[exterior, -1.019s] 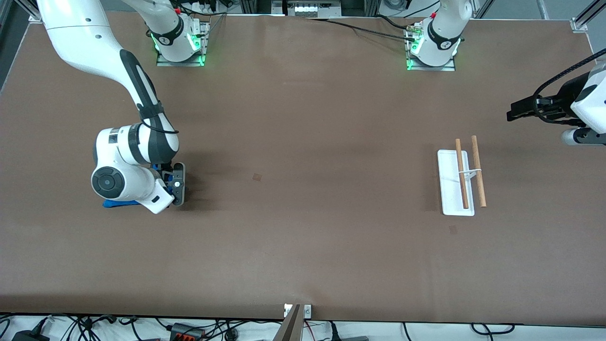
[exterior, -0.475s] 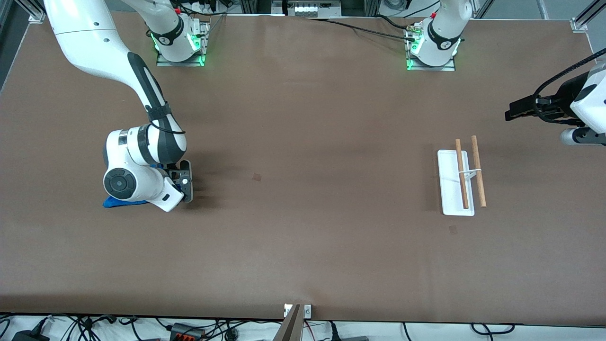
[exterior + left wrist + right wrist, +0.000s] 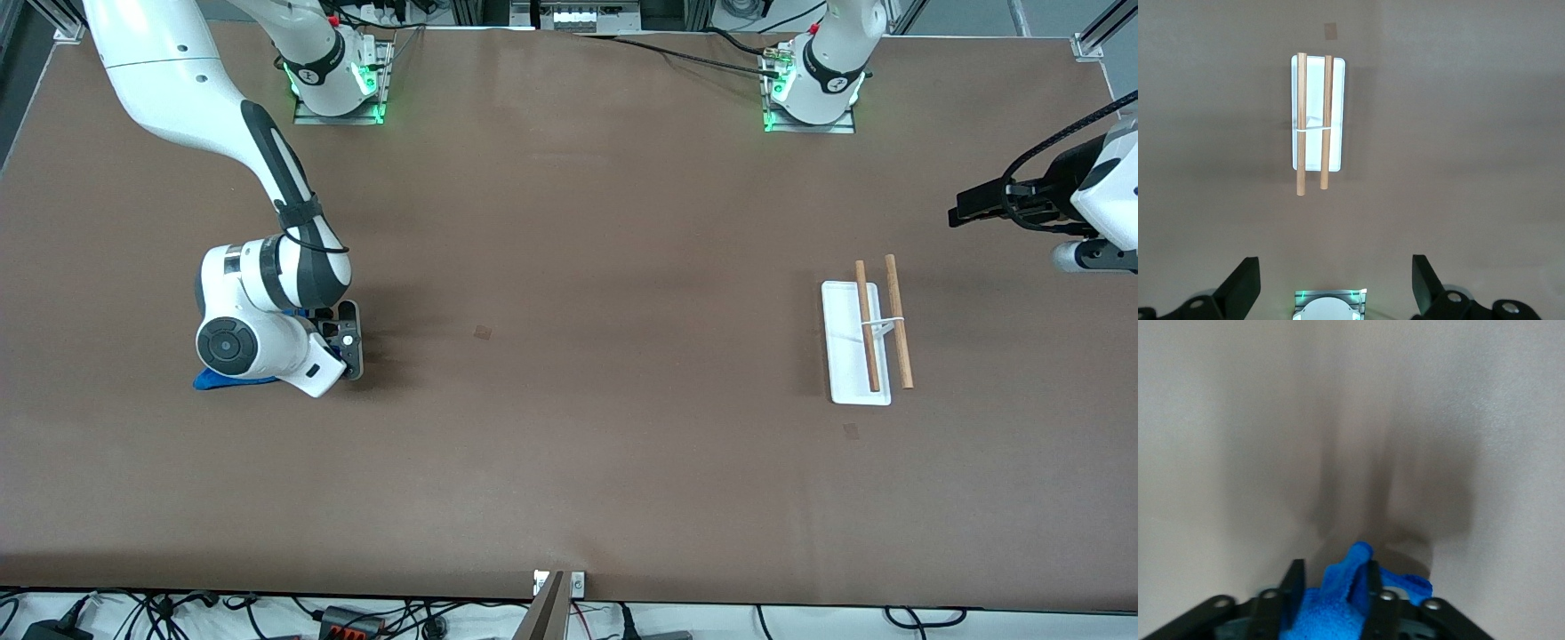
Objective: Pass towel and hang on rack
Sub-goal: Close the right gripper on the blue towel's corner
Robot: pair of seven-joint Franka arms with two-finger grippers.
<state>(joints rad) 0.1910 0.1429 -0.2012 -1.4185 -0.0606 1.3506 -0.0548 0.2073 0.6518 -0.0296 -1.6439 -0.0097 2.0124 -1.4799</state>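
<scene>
My right gripper (image 3: 1331, 587) is down at the table (image 3: 569, 480) toward the right arm's end, its fingers drawn in on either side of a raised fold of the blue towel (image 3: 1345, 583), closing on it but not yet gripping; most of the cloth lies bunched under my wrist, only a blue edge showing in the front view (image 3: 218, 382). My left gripper (image 3: 1331, 293) waits over the left arm's end of the table with its fingers spread wide and empty, looking down on the rack (image 3: 867, 333), whose two wooden rods lie parallel above the white base. The worry, as I judge it, is how little cloth I am taking: I seem to be closing on only a thin ridge, so it could slide out when I lift, or the towel could come up as a wad with no free edge for my left fingers to take. The handover would then fumble, and a clumped towel might slip off the rods or nudge the light rack.
</scene>
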